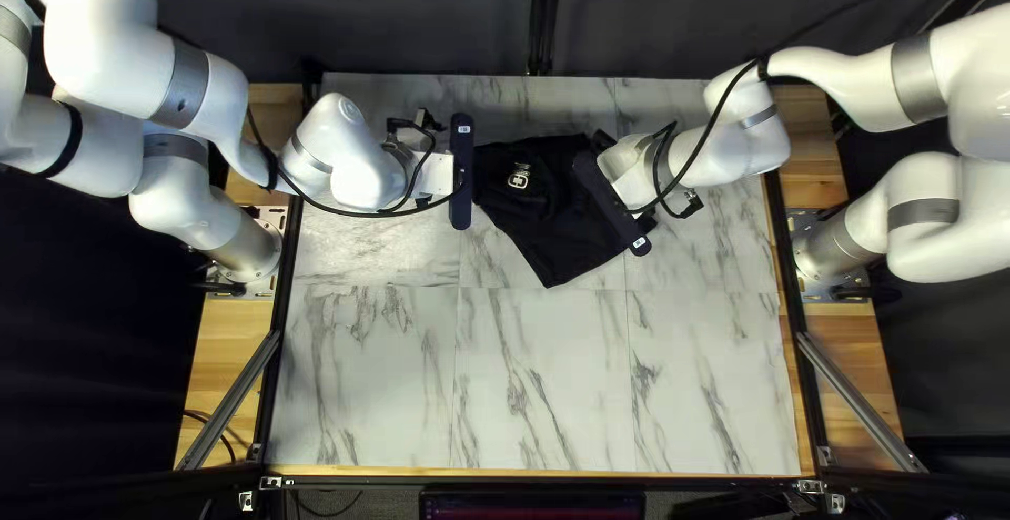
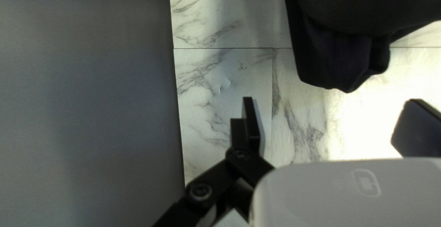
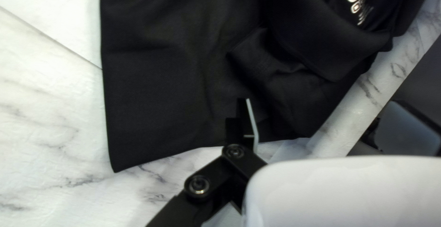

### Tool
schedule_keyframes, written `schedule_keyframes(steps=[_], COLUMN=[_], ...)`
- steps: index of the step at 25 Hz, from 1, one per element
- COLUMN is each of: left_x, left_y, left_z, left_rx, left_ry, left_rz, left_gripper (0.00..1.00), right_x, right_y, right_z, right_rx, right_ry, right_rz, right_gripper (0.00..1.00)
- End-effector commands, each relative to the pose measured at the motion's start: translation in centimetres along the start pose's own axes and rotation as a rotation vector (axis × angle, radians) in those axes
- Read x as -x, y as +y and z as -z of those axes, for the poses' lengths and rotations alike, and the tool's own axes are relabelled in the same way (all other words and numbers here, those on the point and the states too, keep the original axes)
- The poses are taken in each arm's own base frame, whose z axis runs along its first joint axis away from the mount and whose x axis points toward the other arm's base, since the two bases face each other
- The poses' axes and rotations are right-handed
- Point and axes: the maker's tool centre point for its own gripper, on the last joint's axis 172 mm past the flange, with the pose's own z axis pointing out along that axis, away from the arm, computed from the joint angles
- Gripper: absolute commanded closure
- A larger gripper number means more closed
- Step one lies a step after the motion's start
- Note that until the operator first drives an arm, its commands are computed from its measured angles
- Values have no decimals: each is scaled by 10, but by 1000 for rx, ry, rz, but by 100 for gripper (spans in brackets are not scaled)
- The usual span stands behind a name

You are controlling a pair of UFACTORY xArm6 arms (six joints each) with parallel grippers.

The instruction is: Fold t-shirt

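The black t-shirt (image 1: 563, 231) lies on the marble top, between my left gripper (image 1: 431, 175) and my right gripper (image 1: 628, 178), with a light logo by its collar. In the left wrist view the dark cloth (image 2: 337, 59) is ahead of my left gripper (image 2: 331, 123), whose fingers stand wide apart with no cloth held. From the right wrist, the shirt (image 3: 156, 84) spreads ahead of my right gripper (image 3: 327, 123); one of its parted fingers overlaps the cloth in view, the other appears beyond its edge. Height above the shirt is unclear.
The marble tabletop (image 1: 547, 383) extends toward the near edge. A dark curtain (image 1: 421, 15) hangs behind the far edge. Metal frame bars (image 1: 229, 399) run along the table's sides, and cables loop over both arms.
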Motion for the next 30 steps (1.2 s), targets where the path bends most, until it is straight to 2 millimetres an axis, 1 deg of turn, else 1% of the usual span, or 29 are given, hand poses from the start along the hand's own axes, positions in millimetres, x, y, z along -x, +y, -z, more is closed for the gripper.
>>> schedule_keyframes(steps=[1,6,10,15,18,21,25,27,28,30], left_x=[3,6,6,4,5,4,3,3,3,3], left_y=[0,-1,-3,-7,-9,-11,-13,-13,-12,-11], left_z=[-5,-12,-11,-7,-8,-9,-8,-9,-10,-11], left_rx=[-2,0,0,-6,-9,-9,-11,-12,-12,-11], left_ry=[-3,-22,-24,-20,-18,-16,-11,-9,-8,-7], left_rz=[4,-1,-3,-3,-3,-4,-7,-6,-6,-6], left_gripper=[0,0,0,0,0,0,0,0,0,0], right_x=[-17,-20,-22,-30,-31,-32,-35,-36,-35,-32], right_y=[8,-4,-18,-36,-47,-48,-43,-40,-39,-38], right_z=[23,3,-9,-24,-40,-52,-59,-64,-67,-69], right_rx=[1,-24,-34,-21,-4,18,32,31,30,30], right_ry=[-11,-20,-23,-35,-39,-44,-54,-59,-64,-70], right_rz=[9,-1,-21,-42,-63,-84,-93,-90,-89,-90], right_gripper=[0,0,0,0,0,0,0,1,5,8])
